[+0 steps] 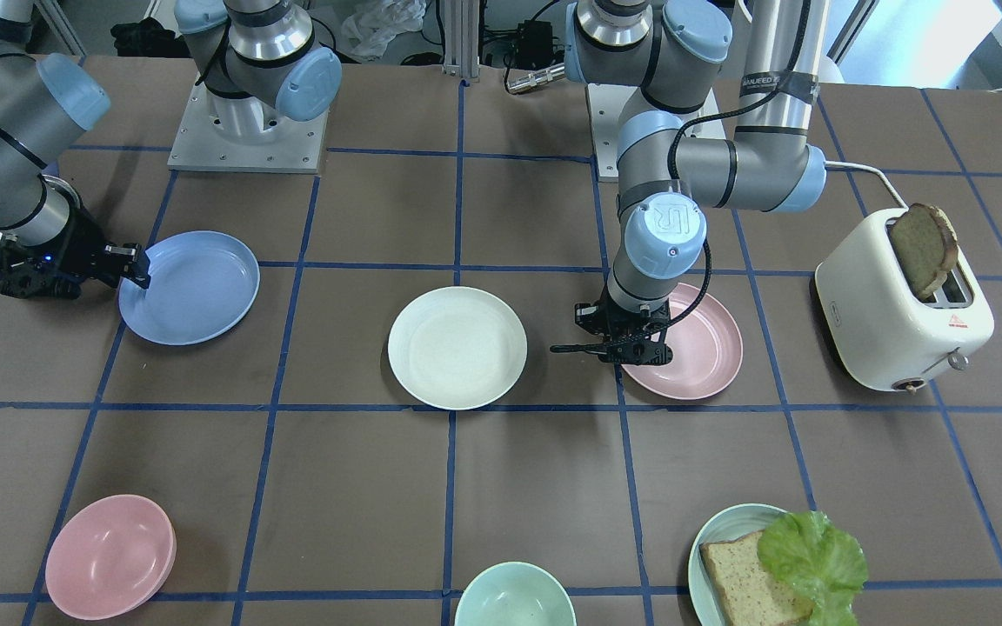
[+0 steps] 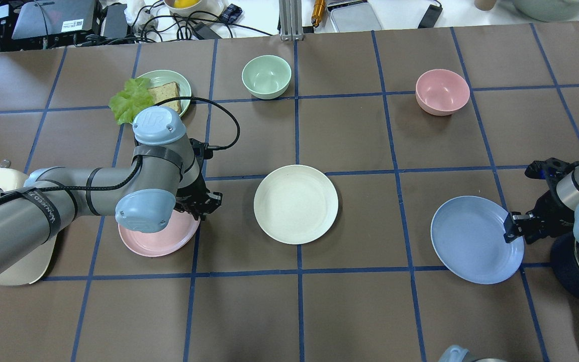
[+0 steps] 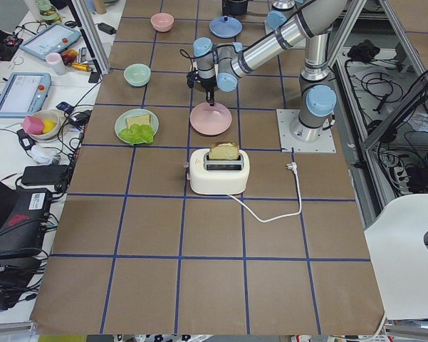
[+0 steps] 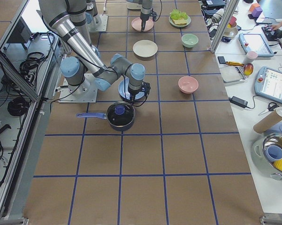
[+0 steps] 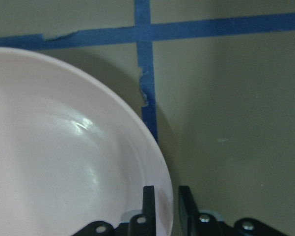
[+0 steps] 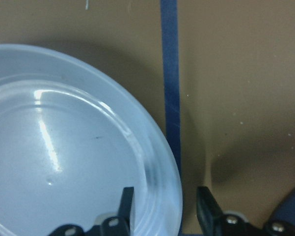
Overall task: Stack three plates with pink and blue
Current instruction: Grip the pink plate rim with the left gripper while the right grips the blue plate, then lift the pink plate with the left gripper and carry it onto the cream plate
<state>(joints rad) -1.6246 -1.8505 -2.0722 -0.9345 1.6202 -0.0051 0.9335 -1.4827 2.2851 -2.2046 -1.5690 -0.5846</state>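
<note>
The cream-white plate (image 1: 457,348) lies flat in the middle of the table. The pink plate (image 1: 697,343) lies toward my left side. My left gripper (image 1: 631,352) points down at its inner edge, and the left wrist view shows the narrow fingers (image 5: 148,206) closing but still open astride the pink rim (image 5: 159,172). The blue plate (image 1: 192,291) lies toward my right side. My right gripper (image 1: 137,269) is open astride its outer rim (image 6: 174,187), with one finger (image 6: 126,201) over the plate and a gap left at the outer finger.
A white toaster (image 1: 892,322) with a bread slice stands beyond the pink plate. A pink bowl (image 1: 110,556), a green bowl (image 1: 514,600) and a green plate (image 1: 714,543) with bread and lettuce line the far edge. A dark pan (image 4: 121,116) sits by my right arm.
</note>
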